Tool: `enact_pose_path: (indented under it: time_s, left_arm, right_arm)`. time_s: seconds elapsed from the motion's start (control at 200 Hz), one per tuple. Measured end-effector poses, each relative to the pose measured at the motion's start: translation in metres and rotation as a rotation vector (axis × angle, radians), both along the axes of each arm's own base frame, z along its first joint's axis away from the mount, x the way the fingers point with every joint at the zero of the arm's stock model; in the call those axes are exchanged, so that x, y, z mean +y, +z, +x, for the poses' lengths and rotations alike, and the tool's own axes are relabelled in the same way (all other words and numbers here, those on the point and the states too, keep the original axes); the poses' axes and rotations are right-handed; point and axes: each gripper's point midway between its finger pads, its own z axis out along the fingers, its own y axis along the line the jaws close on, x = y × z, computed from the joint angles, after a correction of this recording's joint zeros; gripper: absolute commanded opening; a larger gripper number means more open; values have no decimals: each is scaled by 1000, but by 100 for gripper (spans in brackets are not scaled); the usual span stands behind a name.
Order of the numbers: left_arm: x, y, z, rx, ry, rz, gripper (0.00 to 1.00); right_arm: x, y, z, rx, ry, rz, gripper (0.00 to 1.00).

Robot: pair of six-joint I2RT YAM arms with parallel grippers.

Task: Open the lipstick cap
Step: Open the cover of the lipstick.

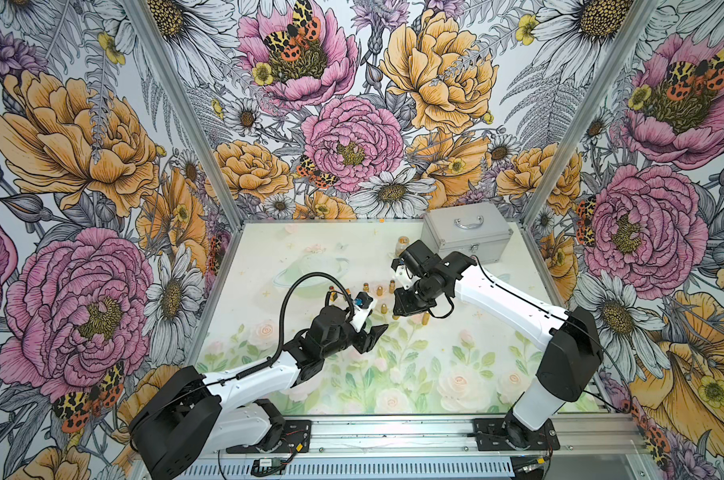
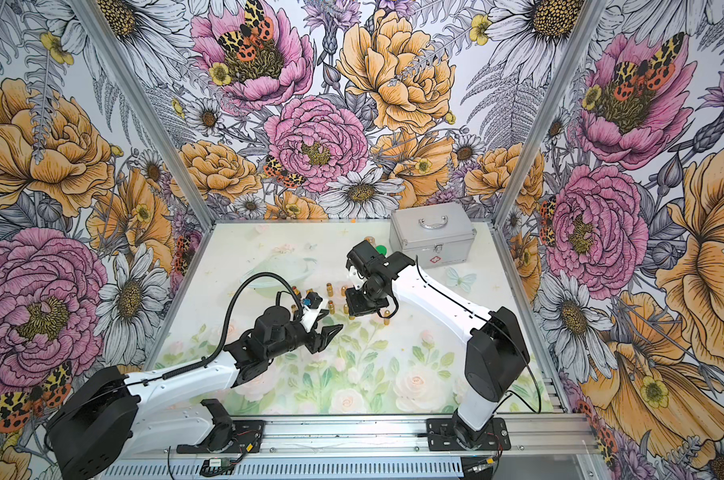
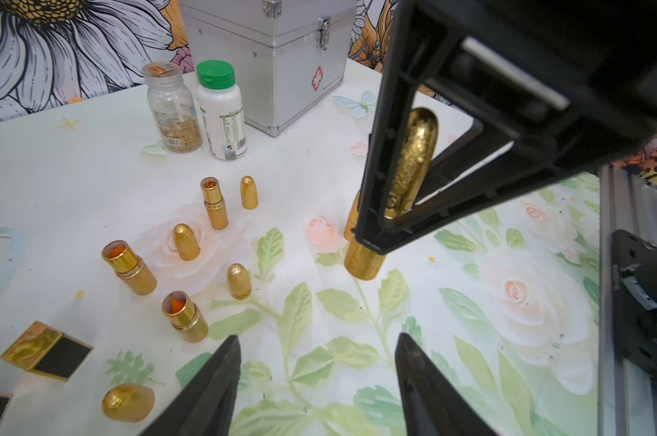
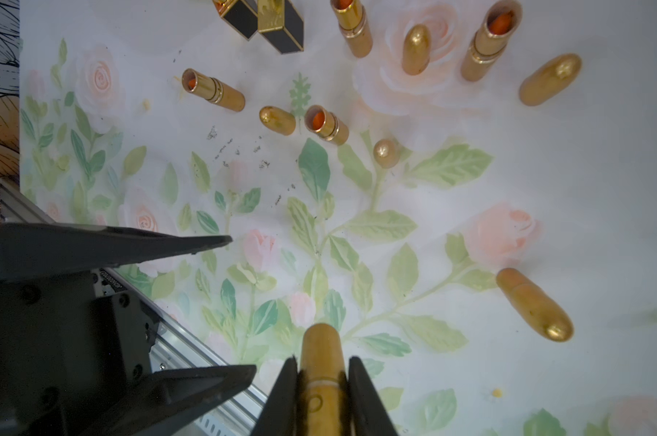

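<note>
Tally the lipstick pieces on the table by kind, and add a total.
Uncapped gold lipsticks: 4
Loose gold caps: 4
Capped gold lipsticks: 2, one in the right gripper
Black-and-gold square lipsticks: 2
Total: 12

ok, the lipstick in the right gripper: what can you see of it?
The lipstick is a gold, bullet-shaped tube with a glittery, metal-looking finish. Cap on: a thin seam rings it, halves together. The right gripper clamps it from both sides at the seam, one rounded end poking past the fingertips. It stands steep but tilted, low end well above the mat. The left gripper is open, apart from it.
</note>
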Motion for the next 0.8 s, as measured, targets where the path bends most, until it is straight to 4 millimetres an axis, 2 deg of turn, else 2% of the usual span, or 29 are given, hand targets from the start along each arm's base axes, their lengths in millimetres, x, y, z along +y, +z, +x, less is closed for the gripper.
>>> enact_pose_path:
  time_s: [0.27,0.475,0.801]
  left_arm:
    - [-18,-2,0,-14,-85,17,45]
    - [-30,8,0,-40,-123,-7,36]
    - [-36,15,-3,-53,-145,-32,19]
  right_arm:
    - [11,12,-14,69,39,89,23]
    - [15,16,-16,83,49,114,23]
    - [16,20,-14,77,50,127,23]
